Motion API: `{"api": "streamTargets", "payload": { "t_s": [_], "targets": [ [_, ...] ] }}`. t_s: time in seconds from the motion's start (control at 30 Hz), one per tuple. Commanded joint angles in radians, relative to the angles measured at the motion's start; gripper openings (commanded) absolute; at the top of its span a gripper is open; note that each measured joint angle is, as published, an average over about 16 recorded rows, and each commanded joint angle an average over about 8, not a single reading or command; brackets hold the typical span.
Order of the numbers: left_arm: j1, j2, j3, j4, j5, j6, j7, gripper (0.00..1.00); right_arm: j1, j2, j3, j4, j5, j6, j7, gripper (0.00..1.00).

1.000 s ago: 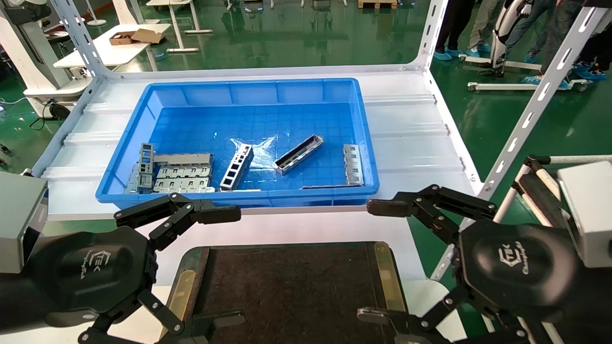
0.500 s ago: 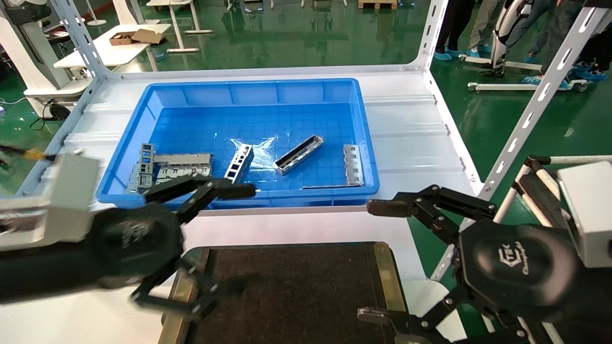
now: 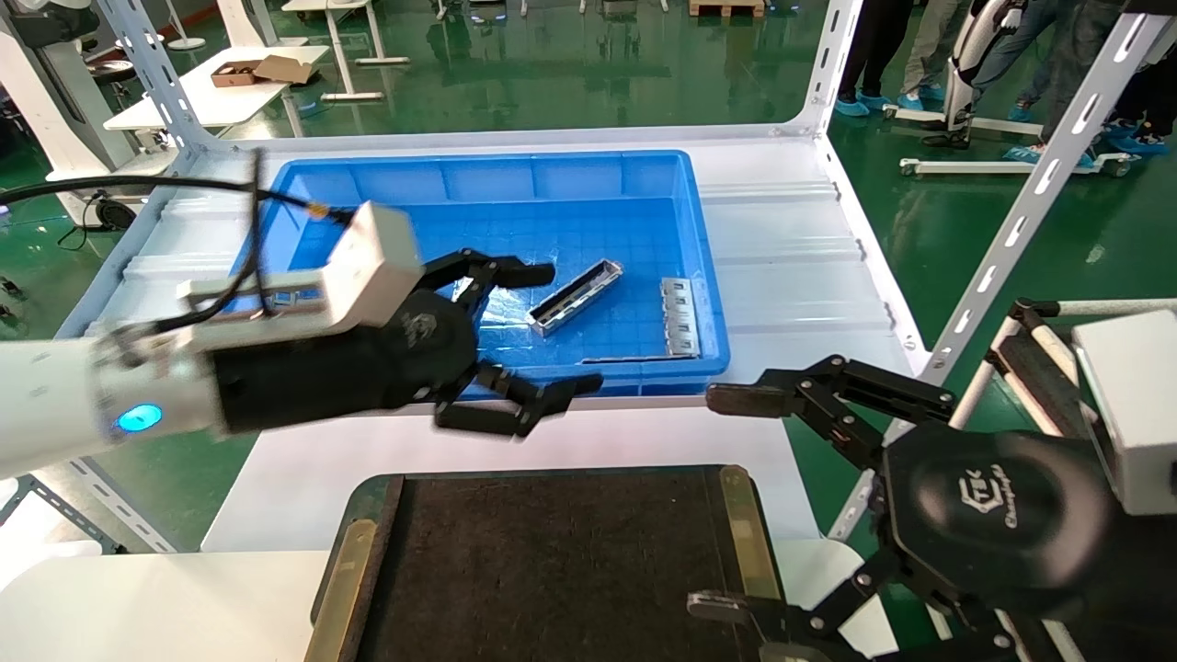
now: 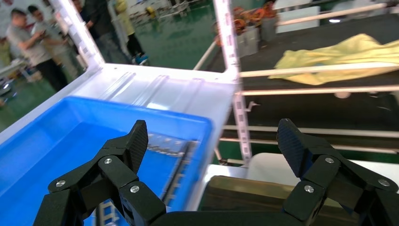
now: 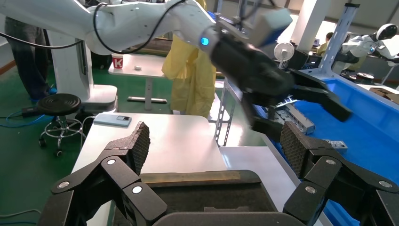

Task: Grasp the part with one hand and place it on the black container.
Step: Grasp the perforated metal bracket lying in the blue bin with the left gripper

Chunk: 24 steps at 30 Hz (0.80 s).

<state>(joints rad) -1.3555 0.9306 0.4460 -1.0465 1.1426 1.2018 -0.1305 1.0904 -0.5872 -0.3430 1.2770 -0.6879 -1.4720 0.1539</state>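
the left gripper (image 3: 542, 354) and its arm cover the blue bin's (image 3: 478, 165) left half, hiding whatever lies there. the black container's (image 3: 552, 561) near edge runs off the head view. the right gripper's (image 3: 726, 501) lower finger is cut off.

The left tool (image 3: 542, 336) reaches forward with fingers spread wide; the right tool (image 3: 726, 501) rests low, fingers spread.

right tool (image 3: 749, 501) | embossed logo, lettering too small to read | red cup (image 5: 119, 61) | "K"
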Motion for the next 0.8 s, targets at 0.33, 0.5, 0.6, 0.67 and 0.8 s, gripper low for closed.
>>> {"api": "streamTargets", "payload": {
  "t_s": [0.33, 0.5, 0.6, 0.67, 0.8],
  "targets": [
    [-0.150, 0.203, 0.066, 0.336, 0.142, -0.119, 0.116, 1.00, 0.000, 0.000, 0.000, 0.000, 0.000, 0.000, 0.000, 1.00],
    [-0.199, 0.282, 0.086, 0.491, 0.187, -0.183, 0.166, 1.00, 0.000, 0.000, 0.000, 0.000, 0.000, 0.000, 0.000, 1.00],
    [-0.223, 0.328, 0.094, 0.579, 0.206, -0.225, 0.197, 1.00, 0.000, 0.000, 0.000, 0.000, 0.000, 0.000, 0.000, 1.00],
    [-0.237, 0.356, 0.096, 0.633, 0.213, -0.254, 0.219, 1.00, 0.000, 0.000, 0.000, 0.000, 0.000, 0.000, 0.000, 1.00],
    [-0.258, 0.400, 0.095, 0.722, 0.215, -0.313, 0.255, 1.00, 0.000, 0.000, -0.001, 0.000, 0.000, 0.000, 0.000, 1.00]
  ]
}}
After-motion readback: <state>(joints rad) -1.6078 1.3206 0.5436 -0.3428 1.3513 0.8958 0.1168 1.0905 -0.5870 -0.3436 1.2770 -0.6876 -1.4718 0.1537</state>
